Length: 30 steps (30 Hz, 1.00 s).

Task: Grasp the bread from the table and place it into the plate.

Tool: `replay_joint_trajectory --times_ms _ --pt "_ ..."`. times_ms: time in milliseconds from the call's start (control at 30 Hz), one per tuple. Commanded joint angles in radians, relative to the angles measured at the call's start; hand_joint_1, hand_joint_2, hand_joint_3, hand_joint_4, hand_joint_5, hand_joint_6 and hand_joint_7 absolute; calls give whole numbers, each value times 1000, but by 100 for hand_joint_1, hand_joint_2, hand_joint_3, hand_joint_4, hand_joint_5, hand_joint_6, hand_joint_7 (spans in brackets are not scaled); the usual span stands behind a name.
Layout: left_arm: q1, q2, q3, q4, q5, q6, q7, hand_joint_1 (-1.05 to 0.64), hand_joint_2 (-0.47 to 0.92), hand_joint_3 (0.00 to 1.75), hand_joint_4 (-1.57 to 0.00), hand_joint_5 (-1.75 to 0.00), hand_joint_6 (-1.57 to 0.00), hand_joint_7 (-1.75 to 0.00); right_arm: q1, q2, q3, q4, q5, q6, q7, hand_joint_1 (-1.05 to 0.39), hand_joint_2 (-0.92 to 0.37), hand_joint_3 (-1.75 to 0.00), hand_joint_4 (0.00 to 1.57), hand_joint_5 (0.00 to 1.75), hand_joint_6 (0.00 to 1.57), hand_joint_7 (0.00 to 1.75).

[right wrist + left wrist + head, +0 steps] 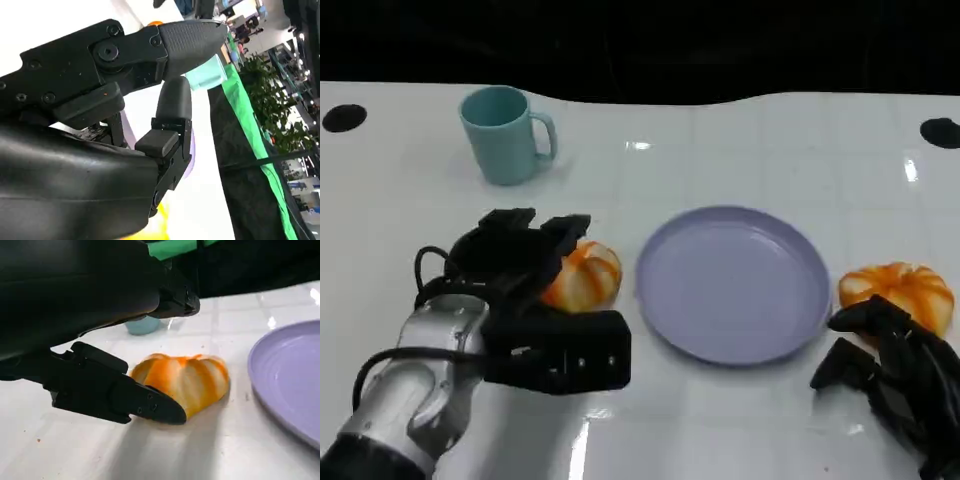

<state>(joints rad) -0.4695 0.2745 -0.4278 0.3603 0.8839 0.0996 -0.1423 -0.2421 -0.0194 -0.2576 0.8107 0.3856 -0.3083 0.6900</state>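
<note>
Left hand's fingers (150, 407) around bread (185, 380), beside plate (285, 385).

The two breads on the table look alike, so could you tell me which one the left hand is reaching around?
The bread left of the plate; the left hand reaches around it. The other bread sits right of the plate.

a glossy white table (740, 420) is seen, on which a teal mug (505, 133), a lilac plate (735, 283) and two orange-striped bread rolls (585, 277) (900, 292) are set.
</note>
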Motion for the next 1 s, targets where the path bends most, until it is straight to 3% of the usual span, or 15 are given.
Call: replay_joint_trajectory --times_ms 33,433,800,900,933,967,1000 --pt "-63 8 -29 91 -8 8 -21 -53 85 0 -1 -11 -15 0 22 -13 -2 -16 -1 21 -12 -57 -92 -21 66 157 63 118" --pt "-147 -31 -104 278 -21 -14 47 -51 85 0 -2 -11 -16 0 39 -7 -1 -59 -1 67 -44 -56 -92 -18 67 154 67 116" --pt "-318 -130 -130 662 -68 -103 212 -56 88 1 -7 -10 -19 -1 31 -13 -3 -33 -6 41 -20 -58 -92 -20 67 157 65 115" --pt "-333 -135 -130 711 -81 -139 272 -41 91 3 -19 -14 -28 -4 34 -10 -5 -40 -1 51 -27 -57 -92 -18 68 156 66 114" --pt "-334 -134 -115 720 -99 -163 285 -37 92 9 -31 -20 -36 -7 34 -11 -4 -41 -1 53 -27 -57 -92 -18 68 155 66 114" --pt "-337 -129 -106 729 -112 -189 300 -33 92 21 -47 -35 -52 -9 35 -11 -3 -43 -2 55 -29 -57 -92 -18 68 155 66 114" --pt "-340 -126 -101 739 -121 -209 318 -30 92 25 -64 -66 -75 -11 35 -11 -2 -44 -4 54 -32 -57 -92 -17 68 155 66 114"
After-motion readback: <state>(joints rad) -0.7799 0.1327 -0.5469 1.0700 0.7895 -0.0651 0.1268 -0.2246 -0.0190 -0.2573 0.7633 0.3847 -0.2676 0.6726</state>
